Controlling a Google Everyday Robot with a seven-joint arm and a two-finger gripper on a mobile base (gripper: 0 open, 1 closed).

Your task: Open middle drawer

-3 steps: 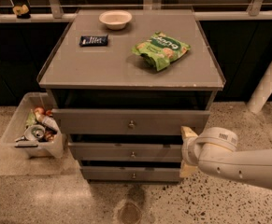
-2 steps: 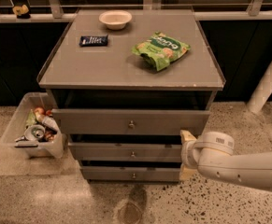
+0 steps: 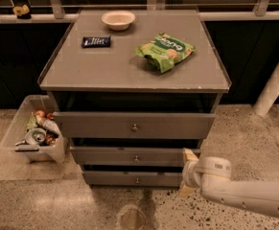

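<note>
Lower left of frame: clear plastic bin (image 3: 13, 126) holding cans and wrappers, on the speckled floor beside the grey wooden desk (image 3: 105, 73). On the desk top, left to right: black rectangular snack packet (image 3: 96, 41), shallow white round bowl (image 3: 118, 19), crumpled green crisp bag (image 3: 165, 51). Three grey drawer fronts sit stacked below. The middle drawer (image 3: 110, 155) is at centre frame, between the tallest front above and the narrowest below. Its small round metal knob (image 3: 136, 158) is untouched. Lower right: the tool (image 3: 187, 172) sits at the right end of that front, its pale tips spread one above the other and pinching nothing. Contact with the front cannot be told. The cream arm (image 3: 249, 198) runs off the right edge.
</note>
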